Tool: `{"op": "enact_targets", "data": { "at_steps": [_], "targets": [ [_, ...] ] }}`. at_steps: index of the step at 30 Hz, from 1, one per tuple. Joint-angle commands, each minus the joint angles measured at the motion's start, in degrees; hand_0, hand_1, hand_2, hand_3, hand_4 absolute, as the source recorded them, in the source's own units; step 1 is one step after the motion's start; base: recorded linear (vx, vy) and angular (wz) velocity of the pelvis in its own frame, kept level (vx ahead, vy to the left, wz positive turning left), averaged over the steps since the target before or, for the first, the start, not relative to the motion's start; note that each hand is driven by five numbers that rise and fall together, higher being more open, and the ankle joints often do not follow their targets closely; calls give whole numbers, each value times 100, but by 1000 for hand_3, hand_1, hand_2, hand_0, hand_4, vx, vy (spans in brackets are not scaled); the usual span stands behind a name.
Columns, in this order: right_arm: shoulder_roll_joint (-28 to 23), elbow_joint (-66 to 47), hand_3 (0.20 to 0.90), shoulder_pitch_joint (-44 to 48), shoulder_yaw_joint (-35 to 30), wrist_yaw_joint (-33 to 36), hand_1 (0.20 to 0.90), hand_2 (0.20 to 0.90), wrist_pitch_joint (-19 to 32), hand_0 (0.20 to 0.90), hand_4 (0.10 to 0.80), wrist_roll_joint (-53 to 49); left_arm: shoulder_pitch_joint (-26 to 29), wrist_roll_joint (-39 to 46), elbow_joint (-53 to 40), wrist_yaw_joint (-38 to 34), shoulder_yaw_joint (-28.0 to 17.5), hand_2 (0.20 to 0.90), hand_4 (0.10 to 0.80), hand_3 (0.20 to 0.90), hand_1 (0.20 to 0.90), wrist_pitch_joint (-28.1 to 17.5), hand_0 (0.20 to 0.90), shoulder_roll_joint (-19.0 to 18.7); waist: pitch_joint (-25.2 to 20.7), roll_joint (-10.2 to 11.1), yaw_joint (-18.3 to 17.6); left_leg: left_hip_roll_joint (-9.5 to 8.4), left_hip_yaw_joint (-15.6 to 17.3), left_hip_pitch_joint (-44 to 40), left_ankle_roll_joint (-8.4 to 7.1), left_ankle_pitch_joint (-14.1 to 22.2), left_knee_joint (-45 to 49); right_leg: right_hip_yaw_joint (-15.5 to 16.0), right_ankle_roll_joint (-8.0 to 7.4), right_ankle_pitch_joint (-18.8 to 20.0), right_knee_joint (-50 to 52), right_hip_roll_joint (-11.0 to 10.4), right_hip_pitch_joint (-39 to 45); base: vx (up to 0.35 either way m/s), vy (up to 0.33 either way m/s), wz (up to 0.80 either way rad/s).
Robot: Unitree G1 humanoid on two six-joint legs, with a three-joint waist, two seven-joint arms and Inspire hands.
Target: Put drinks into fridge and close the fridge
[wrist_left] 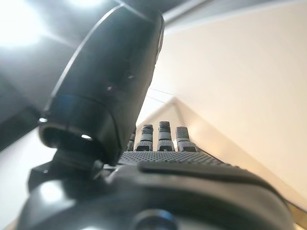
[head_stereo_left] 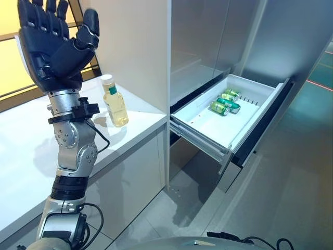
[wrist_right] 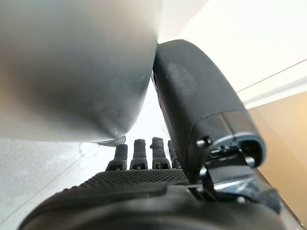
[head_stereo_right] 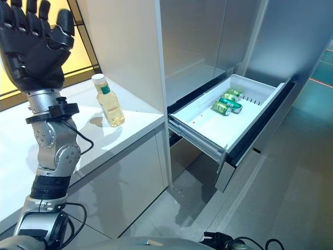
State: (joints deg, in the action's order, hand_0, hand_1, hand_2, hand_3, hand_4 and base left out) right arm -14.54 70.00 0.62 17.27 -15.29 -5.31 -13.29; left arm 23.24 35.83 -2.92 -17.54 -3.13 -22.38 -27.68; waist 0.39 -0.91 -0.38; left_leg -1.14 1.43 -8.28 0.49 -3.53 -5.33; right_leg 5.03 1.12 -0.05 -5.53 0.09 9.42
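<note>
A bottle of yellow drink (head_stereo_left: 115,101) with a white cap stands upright on the white counter (head_stereo_left: 31,151), close to the cabinet wall. My left hand (head_stereo_left: 49,49) is raised above the counter, to the left of the bottle and apart from it, with its fingers straight and nothing in it; it also shows in the left wrist view (wrist_left: 158,172). The white fridge drawer (head_stereo_left: 208,127) is pulled out to the right, with green cans (head_stereo_left: 225,101) lying at its far end. My right hand (wrist_right: 144,191) shows in the right wrist view with fingers straight, holding nothing.
A tall white cabinet wall (head_stereo_left: 140,47) stands between the counter and the fridge (head_stereo_left: 208,41). The drawer's dark front panel (head_stereo_left: 265,122) juts out over the grey floor (head_stereo_left: 291,192). A window (head_stereo_left: 10,62) runs behind the counter.
</note>
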Motion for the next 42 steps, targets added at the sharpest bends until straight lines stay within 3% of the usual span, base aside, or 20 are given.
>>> {"op": "enact_targets", "data": {
  "at_steps": [1,6,16,42],
  "targets": [
    [290,212,900,41,307,-79,900,900,-55,900,800,149,1000,-242,304,64,-58,900,800,900,900,24,900,-490,-76,123,-21,-115,15,-112,103,617,33,16,-291,-34,131,-134,-46,14,34,-1],
    [166,265,900,90,265,-179,900,900,-52,900,800,247,967,-302,1143,318,100,900,800,900,900,211,900,-790,-55,73,-33,-121,50,-176,113,621,33,3,-302,-66,195,-143,-21,25,44,-1],
    [87,359,900,65,137,-239,900,900,25,900,800,334,756,-313,2030,784,220,900,800,900,900,392,900,-792,-46,54,-49,-132,69,-203,128,620,33,-4,-332,-93,249,-161,-13,8,9,0],
    [-6,472,900,-7,-64,-291,900,900,171,900,800,394,625,-947,2997,757,468,900,800,900,900,459,900,-673,31,14,-177,-167,197,-253,167,651,33,-118,-404,-58,280,-187,-46,5,6,-2]
  ]
}}
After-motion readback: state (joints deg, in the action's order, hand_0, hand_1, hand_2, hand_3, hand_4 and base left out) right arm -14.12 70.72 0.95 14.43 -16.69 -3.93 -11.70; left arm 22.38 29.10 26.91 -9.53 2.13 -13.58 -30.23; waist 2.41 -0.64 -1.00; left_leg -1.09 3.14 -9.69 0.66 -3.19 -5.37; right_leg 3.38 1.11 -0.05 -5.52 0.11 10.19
